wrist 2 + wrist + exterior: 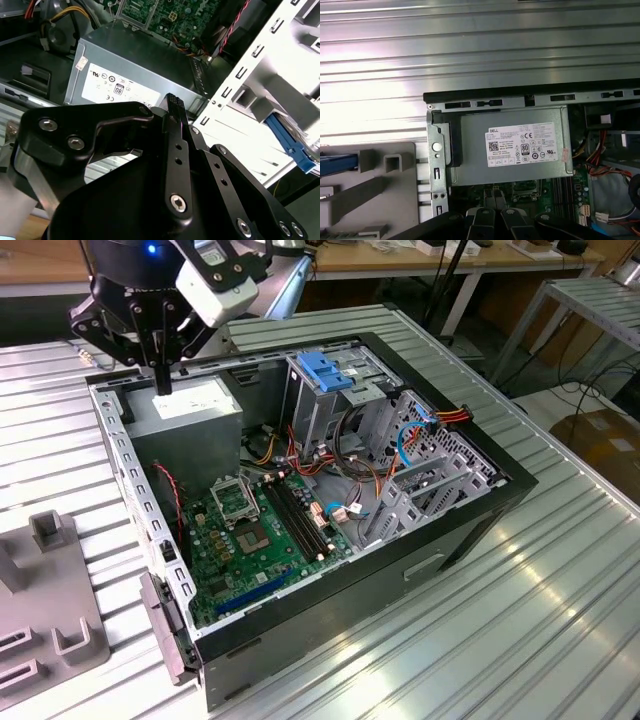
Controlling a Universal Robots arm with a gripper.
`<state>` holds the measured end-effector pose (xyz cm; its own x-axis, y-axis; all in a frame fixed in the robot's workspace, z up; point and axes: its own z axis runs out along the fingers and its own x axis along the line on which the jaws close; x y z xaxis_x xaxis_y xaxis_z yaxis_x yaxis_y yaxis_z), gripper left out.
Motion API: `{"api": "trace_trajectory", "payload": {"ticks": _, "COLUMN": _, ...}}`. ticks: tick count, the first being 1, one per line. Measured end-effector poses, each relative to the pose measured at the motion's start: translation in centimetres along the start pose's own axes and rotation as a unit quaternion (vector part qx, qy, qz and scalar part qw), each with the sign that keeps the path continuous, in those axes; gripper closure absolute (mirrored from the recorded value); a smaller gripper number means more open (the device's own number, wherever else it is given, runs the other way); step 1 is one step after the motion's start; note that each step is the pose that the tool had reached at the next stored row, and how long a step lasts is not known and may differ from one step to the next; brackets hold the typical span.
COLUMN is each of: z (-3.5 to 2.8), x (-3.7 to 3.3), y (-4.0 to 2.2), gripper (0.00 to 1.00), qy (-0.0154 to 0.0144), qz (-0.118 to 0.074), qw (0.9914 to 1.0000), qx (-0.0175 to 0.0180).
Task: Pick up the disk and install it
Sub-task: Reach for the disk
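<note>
Disk [337, 165] not picked yet by the look of it. Only blue-railed edge peeks in first wrist view, sitting on grey fixture [380, 197] outside case [450, 540], well apart from gripper. Gripper [160, 380] hangs just above power supply [190, 405], fingers pinched together, nothing between them. Can't tell if drive cage [325, 375] has free slot. So basically zero done: grab and install both left.

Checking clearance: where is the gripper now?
In the exterior view the gripper hangs over the power-supply box in a corner of the open case, toward the exterior view's left.
</note>
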<state>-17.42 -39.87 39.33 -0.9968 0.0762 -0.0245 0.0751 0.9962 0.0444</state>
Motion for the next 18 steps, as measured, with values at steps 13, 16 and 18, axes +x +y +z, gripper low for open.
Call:
{"api": "trace_trajectory", "payload": {"ticks": 13, "z": -0.02, "x": 0.72, "y": -0.06, "gripper": 0.90, "qy": 0.0000, "qz": 0.000, "qw": 1.00000, "qx": 0.0000}}
{"api": "trace_trajectory", "payload": {"ticks": 16, "z": -0.03, "x": 0.94, "y": -0.07, "gripper": 0.90, "qy": 0.0000, "qz": 0.000, "qw": 1.00000, "qx": 0.0000}}
{"api": "trace_trajectory", "payload": {"ticks": 18, "z": -0.03, "x": 1.15, "y": -0.09, "gripper": 0.90, "qy": 0.0000, "qz": 0.000, "qw": 1.00000, "qx": 0.0000}}
